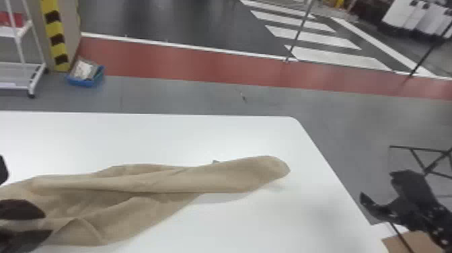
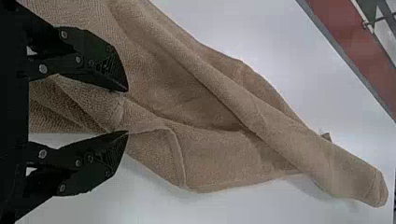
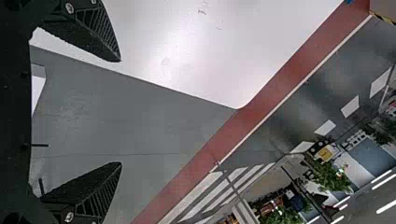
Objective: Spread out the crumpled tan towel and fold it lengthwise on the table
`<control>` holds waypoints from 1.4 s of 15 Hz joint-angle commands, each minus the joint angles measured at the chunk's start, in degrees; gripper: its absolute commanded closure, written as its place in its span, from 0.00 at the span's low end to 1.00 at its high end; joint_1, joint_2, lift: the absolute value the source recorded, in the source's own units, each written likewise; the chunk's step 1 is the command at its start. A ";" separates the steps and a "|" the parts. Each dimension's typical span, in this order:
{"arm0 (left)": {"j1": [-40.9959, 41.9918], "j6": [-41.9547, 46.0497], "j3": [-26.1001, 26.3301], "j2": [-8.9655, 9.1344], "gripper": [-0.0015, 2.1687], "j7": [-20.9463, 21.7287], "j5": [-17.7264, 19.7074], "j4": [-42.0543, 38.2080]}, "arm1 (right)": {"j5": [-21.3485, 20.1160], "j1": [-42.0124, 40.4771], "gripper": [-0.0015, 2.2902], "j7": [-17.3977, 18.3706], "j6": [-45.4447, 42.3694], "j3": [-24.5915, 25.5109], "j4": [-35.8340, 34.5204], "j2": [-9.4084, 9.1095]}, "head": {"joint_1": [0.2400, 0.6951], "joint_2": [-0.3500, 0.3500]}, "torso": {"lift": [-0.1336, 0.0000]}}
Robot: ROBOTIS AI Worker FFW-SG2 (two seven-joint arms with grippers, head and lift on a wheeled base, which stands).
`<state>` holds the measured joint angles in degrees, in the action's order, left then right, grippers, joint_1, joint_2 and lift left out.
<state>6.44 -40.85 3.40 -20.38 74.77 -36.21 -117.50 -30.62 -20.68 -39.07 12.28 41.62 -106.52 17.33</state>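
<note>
Tan towel [image 1: 151, 183] rumpled; on table [image 1: 168, 139].

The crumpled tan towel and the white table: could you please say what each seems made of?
The crumpled tan towel seems to be matte terry cloth, perhaps cotton, from its pebbly nap and soft folds. The flat white table looks like smooth laminate or painted board with a slight sheen, judging by its soft patch of reflected light.

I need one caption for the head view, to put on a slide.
Crumpled tan towel across the white table, left gripper over its near end, right gripper off the right edge.
</note>
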 commanded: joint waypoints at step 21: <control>9.20 20.50 -30.83 -0.45 0.80 0.82 15.46 3.15 | -5.85 -1.82 0.04 -3.21 0.17 -9.19 -9.40 -2.39 | 1.00 0.24 | 0.07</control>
<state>12.62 -21.87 -25.99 -21.09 75.78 -21.55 -112.91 -36.38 -22.55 -42.28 12.44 32.49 -115.90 14.89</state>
